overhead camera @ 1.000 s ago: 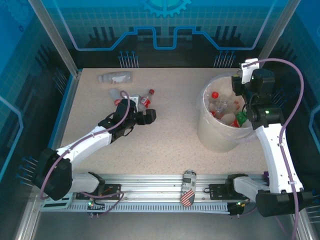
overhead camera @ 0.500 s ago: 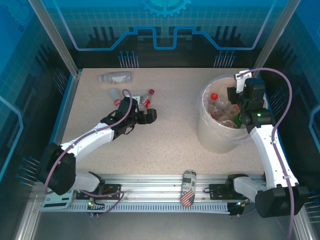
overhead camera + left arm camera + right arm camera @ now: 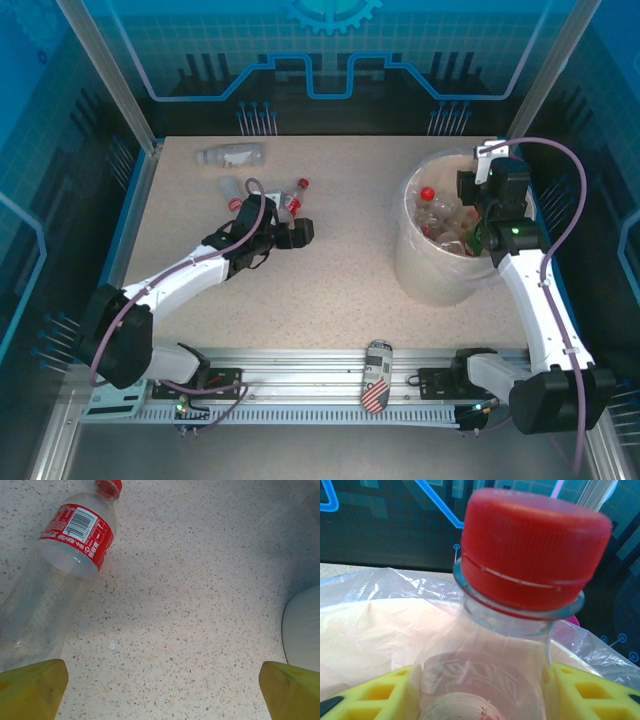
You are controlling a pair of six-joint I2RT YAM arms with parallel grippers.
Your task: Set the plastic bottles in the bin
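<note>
right arm (image 3: pixel 535 290) lowered over bin (image 3: pixel 425 272)

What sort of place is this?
Probably a robot test booth: two arms bolted to a metal rail, a speckled table walled by blue circuit-patterned panels, and bottles and a lined bin.

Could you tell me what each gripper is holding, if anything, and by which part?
Right gripper: clear red-capped plastic bottle, by its shoulder, near the neck. Left gripper: nothing.

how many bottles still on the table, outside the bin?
3: a pale-labelled bottle at far left, two red-marked bottles clustered just nearer; left arm may hide more.
</note>
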